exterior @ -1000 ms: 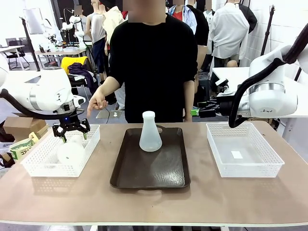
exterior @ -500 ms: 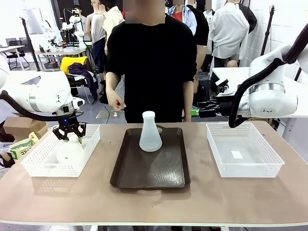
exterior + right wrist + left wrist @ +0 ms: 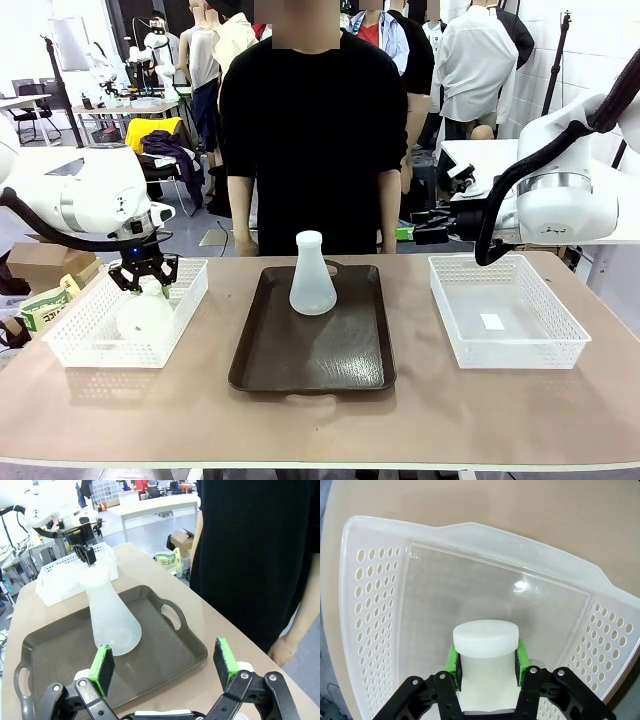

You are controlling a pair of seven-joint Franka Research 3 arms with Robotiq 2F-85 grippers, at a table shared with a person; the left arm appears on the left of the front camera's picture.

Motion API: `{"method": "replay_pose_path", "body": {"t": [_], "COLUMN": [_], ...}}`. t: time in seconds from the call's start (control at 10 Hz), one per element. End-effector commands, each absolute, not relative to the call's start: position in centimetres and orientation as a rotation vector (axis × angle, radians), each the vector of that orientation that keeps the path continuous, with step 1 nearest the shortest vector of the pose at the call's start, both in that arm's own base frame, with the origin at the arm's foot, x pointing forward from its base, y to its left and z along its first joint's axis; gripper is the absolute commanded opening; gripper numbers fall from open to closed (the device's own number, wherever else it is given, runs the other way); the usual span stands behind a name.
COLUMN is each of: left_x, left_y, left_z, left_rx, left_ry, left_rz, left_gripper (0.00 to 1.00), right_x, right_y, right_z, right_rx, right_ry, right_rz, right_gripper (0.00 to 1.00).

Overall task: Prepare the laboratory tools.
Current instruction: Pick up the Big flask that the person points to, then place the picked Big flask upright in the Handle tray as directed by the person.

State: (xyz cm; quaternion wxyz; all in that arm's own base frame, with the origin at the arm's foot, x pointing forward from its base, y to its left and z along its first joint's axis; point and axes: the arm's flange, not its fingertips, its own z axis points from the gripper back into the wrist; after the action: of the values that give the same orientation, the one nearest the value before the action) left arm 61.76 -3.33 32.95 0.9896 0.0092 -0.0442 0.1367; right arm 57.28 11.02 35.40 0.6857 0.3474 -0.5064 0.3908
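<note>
Since a second ago the left end effector (image 3: 148, 275) has gone from spread above the basket flask (image 3: 146, 315) to clamped on its neck. The person (image 3: 315, 130) at the far side has dropped the hand that was held out toward the left basket (image 3: 100, 353). That arm now hangs at the side.

Table (image 3: 480, 420): light brown top, with three containers in a row across it.

Dark brown tray (image 3: 310, 365): centre of the table, handle cut-outs at both ends. It holds the tray flask (image 3: 312, 278), frosted white and upright, toward the far end just short of the handle opening.

Left basket: white, with perforated walls. It holds the basket flask, lying on its side, neck toward the far side. The left wrist view shows the flat round mouth just above the green pads (image 3: 454, 661), one pad pressed to each side of the neck. Whether the base has left the basket floor cannot be told.

Right basket (image 3: 510, 352): same white perforated type, well apart from the tray. A small white slip (image 3: 492, 322) lies flat on its floor.

Right end effector (image 3: 165, 662): jaws wide, green pads well apart, gripping nothing. The tray and its flask lie ahead of it.
</note>
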Motion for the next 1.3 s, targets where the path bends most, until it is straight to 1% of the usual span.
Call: {"method": "replay_pose_path", "body": {"t": [0.0,1.2], "left_x": [61.77,61.77], "left_y": [-3.41,-3.41], "left_z": [32.94,32.94], "left_rx": [0.017,0.017], "left_ry": [-0.093,-0.093], "left_rz": [0.269,0.269], "left_gripper": [0.00,0.00], "right_x": [57.57,57.57], "right_y": [11.05,11.05], "right_z": [35.47,35.47], "right_rx": [0.783,0.783], "right_ry": [-1.111,-1.111], "right_rz": [0.881,0.881], "right_gripper": [1.00,1.00]}}
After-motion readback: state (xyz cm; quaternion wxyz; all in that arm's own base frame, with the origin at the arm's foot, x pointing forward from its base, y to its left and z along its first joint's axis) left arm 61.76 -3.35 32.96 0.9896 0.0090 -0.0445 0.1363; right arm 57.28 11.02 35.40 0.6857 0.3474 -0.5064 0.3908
